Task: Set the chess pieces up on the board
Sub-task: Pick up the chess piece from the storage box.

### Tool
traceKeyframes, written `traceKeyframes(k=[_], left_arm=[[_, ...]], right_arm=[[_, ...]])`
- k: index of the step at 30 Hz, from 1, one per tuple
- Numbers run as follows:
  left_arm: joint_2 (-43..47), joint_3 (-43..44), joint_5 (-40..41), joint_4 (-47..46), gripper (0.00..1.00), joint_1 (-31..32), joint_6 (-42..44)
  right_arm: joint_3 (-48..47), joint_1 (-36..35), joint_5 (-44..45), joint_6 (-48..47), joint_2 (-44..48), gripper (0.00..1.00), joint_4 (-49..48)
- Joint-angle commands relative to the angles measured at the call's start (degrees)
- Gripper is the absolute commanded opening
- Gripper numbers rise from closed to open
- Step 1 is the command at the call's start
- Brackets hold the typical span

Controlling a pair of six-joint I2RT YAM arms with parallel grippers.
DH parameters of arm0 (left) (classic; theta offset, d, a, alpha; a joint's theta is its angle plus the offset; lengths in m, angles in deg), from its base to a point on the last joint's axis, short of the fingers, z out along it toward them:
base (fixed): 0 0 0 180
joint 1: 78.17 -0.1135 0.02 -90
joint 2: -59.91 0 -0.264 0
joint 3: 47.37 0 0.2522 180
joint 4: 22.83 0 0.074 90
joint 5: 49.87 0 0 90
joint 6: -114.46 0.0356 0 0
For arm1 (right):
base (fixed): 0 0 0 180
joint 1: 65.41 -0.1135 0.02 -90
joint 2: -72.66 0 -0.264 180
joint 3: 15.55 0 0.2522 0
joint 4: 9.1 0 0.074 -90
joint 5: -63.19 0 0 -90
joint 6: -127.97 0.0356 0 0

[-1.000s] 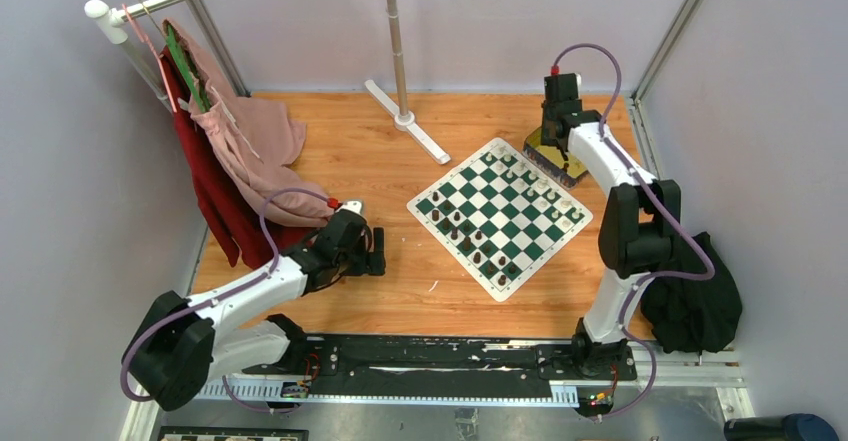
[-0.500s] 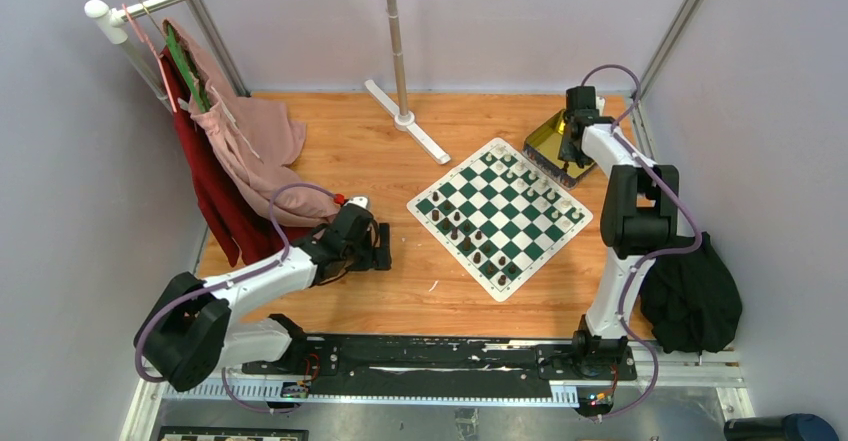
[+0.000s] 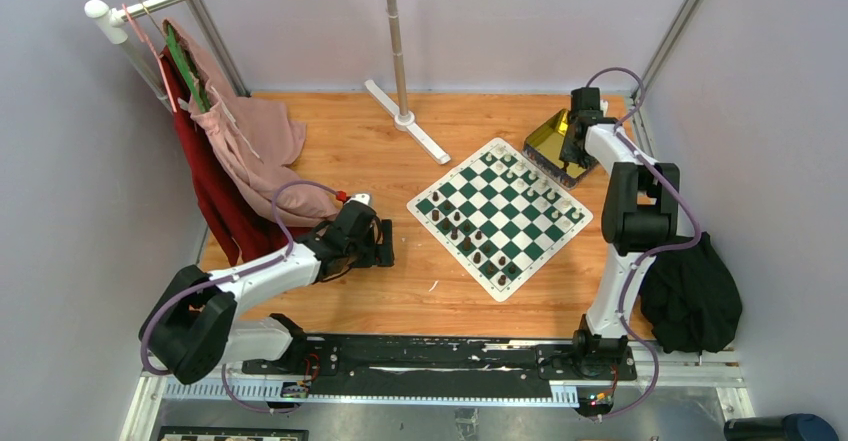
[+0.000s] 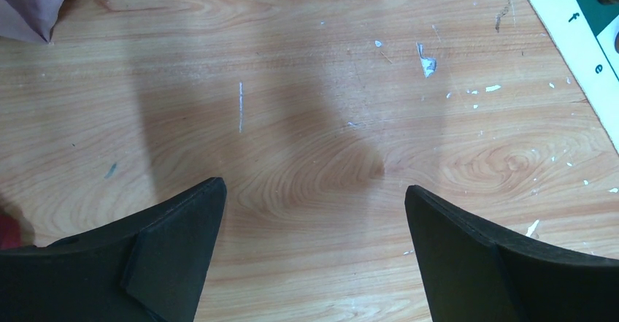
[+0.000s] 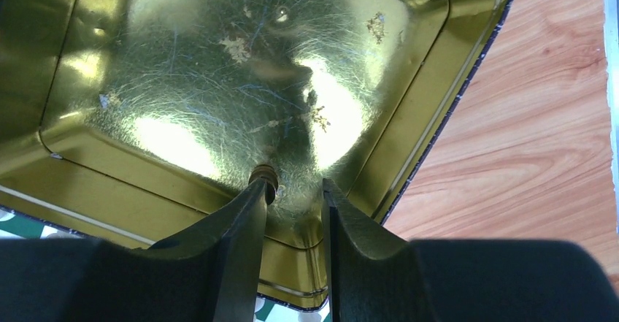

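- The right gripper (image 5: 292, 183) hangs over the open gold tin (image 5: 182, 66), fingertips down inside it. Its jaws stand a little apart, with a narrow gap showing between them.
- One dark brown chess piece (image 5: 263, 173) stands in the tin right at the tip of the right gripper's left-hand finger. Its knob pokes just past that finger's inner edge and does not reach the other finger, so nothing is clamped.
- The board (image 3: 497, 296) lies just beside the tin, on the left-arm side of the right gripper. Other chess pieces (image 3: 478, 234), dark and pale, stand scattered on its squares.
- The left gripper (image 4: 314, 187) has its jaws spread wide with nothing between them, low over the bare wooden table (image 4: 292, 117).
- From the left gripper, the board's white border shows ahead and to the right, near but not under the fingers.
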Motion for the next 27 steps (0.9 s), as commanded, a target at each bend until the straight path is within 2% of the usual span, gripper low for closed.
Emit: traceKeyframes(k=[1, 27], left_arm=[[-1.0, 1.2, -0.4, -0.6, 1.00, 0.5, -0.7], [-1.3, 1.9, -0.6, 0.1, 1.00, 0.6, 1.5]], right_arm=[[-0.7, 1.1, -0.7, 1.0, -1.1, 0.37, 1.7], [1.9, 0.8, -1.4, 1.6, 3.4, 0.36, 1.3]])
